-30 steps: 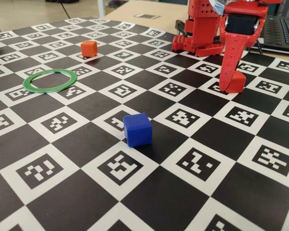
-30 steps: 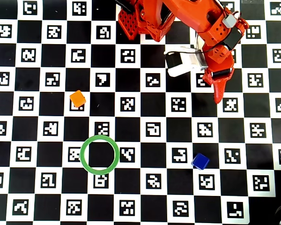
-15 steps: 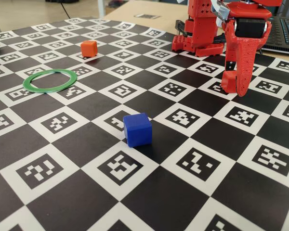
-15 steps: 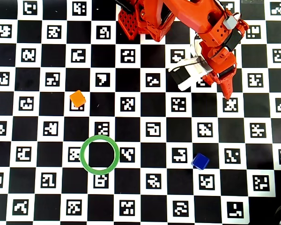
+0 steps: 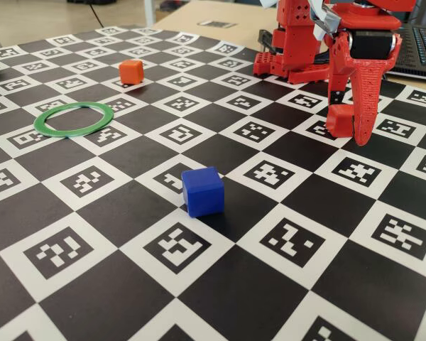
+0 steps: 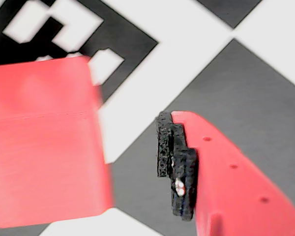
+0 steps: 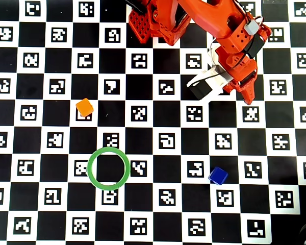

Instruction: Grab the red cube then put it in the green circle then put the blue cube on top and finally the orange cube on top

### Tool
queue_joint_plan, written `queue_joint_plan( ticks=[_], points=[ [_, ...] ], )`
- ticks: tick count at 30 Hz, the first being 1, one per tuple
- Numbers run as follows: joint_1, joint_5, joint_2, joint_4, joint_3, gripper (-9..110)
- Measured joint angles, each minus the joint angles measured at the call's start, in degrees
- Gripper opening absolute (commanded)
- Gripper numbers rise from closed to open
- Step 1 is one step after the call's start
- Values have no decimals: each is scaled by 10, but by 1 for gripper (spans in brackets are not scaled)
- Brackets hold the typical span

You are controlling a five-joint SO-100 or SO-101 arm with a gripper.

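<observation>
The arm stands at the far right of the checkered mat in the fixed view, its gripper pointing down around the red cube. The jaws are parted: the wrist view shows the cube large at left and the padded finger to its right, with a clear strip of mat between them, so nothing is clamped. The cube sits on the mat beside the long finger; in the overhead view the arm covers most of it.

The green circle lies flat and empty, well apart to the left in the overhead view. The orange cube sits above the ring there, near it. The blue cube rests alone below the gripper, towards the mat's near side.
</observation>
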Motion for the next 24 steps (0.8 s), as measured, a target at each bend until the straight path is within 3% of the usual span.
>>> queue_joint_plan(
  ticks=[11, 19, 24],
  points=[
    [0, 0, 0, -22, -1, 45],
    [0, 0, 0, -23, -1, 19],
    [8, 0, 0, -27, -1, 12]
  ],
)
